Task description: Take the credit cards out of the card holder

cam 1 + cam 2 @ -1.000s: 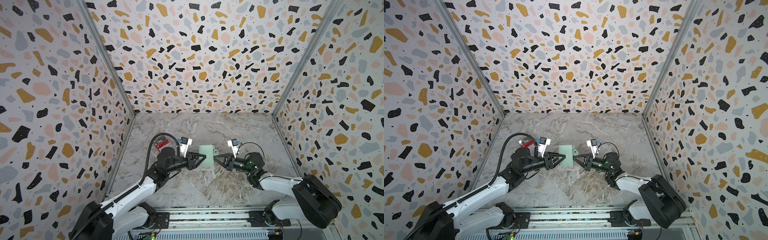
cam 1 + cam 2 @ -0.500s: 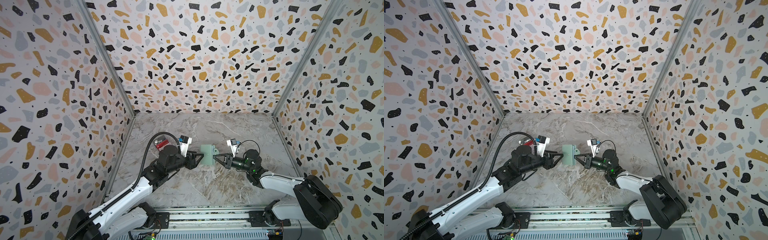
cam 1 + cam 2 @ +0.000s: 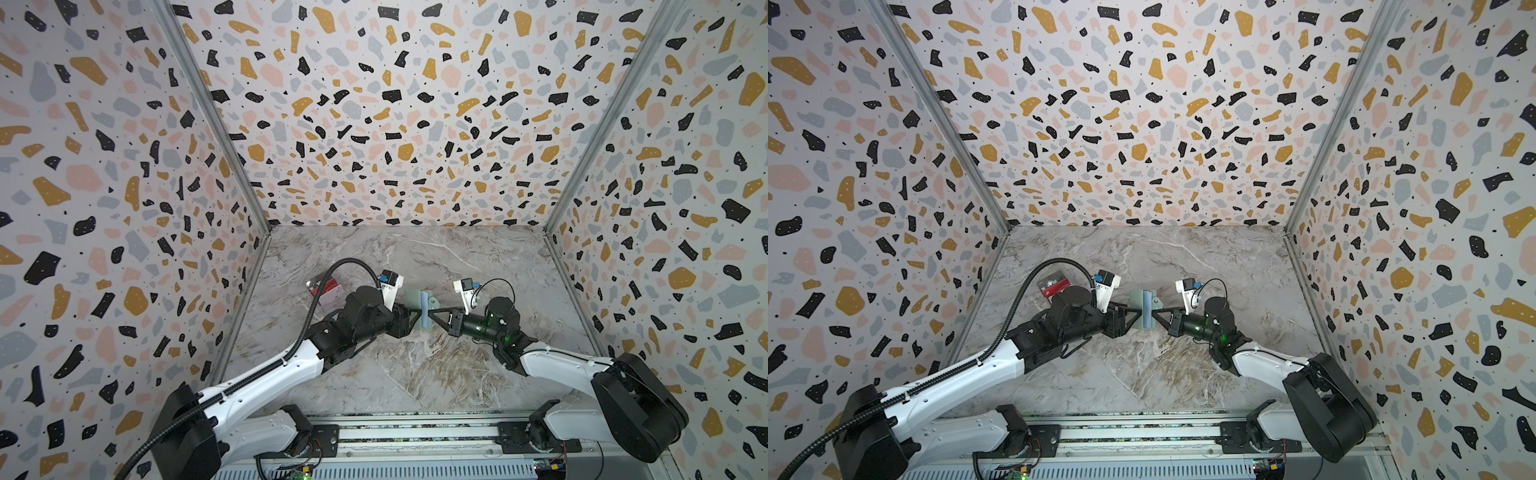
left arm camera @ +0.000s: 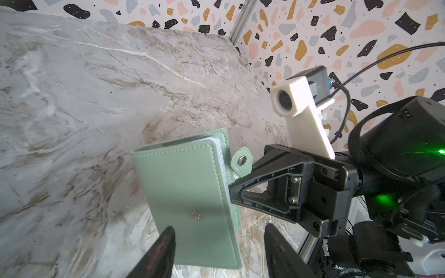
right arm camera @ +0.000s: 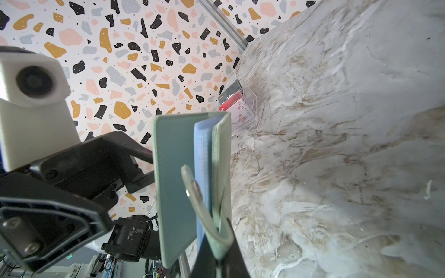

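Note:
The pale mint-green card holder (image 3: 420,309) (image 3: 1144,309) stands on edge above the table between both grippers. Its covers are slightly parted and bluish sleeves (image 5: 202,154) show inside. My right gripper (image 3: 432,311) (image 3: 1156,311) (image 5: 219,238) is shut on the back cover by the snap strap (image 4: 241,160). My left gripper (image 3: 409,311) (image 3: 1133,311) (image 4: 219,231) is open, its fingers straddling a lower corner of the front cover (image 4: 183,187). Credit cards (image 5: 231,100) printed "Vip" stand in a clear box. No card shows in the holder.
The clear plastic box (image 3: 328,286) (image 3: 1054,284) sits at the back left near the side wall, partly behind the left arm's cable. Speckled walls close in the marble table (image 3: 415,374) on three sides. A metal rail runs along the front.
The card holder has turned from lying broad-side up to standing edge-on, its covers parting to show the blue sleeves. My left jaws have widened and that wrist has moved sideways. The right grip is unchanged.

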Robot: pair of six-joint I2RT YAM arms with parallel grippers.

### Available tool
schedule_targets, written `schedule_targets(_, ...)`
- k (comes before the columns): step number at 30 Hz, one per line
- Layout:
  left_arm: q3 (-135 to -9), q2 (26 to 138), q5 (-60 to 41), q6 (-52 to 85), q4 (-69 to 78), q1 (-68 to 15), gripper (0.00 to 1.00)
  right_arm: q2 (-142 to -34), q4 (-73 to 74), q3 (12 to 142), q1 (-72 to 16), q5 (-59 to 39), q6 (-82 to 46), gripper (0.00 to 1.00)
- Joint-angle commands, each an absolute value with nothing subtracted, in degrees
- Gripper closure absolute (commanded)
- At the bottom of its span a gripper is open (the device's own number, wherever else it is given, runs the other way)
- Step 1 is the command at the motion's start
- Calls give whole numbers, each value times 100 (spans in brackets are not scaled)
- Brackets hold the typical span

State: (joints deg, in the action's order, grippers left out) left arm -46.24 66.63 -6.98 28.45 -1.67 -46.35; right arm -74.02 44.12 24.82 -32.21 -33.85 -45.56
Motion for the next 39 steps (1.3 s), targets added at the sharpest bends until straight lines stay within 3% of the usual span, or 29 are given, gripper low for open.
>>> schedule_targets(1, -4807, 6761, -480, 2969, -69, -4743, 39, -7130, 4241, 2746, -3207, -3229, -4301, 100)
schedule_targets(7, -4825, 6969, -142, 3142, -166, -4817, 41, -6949, 3928, 2751, -3204, -3066, -4110, 100)
schedule_targets(21, -4461, 7164, -3, 3474, 201, -4821, 83, -6673, 2519, 3107, -3346, -2631, -3483, 100)
schedule_targets(39, -3322, 7448, -238, 3800, 1197, -4820, 97, -6801, 1241, 3208, -3676, -2221, -3210, 100)
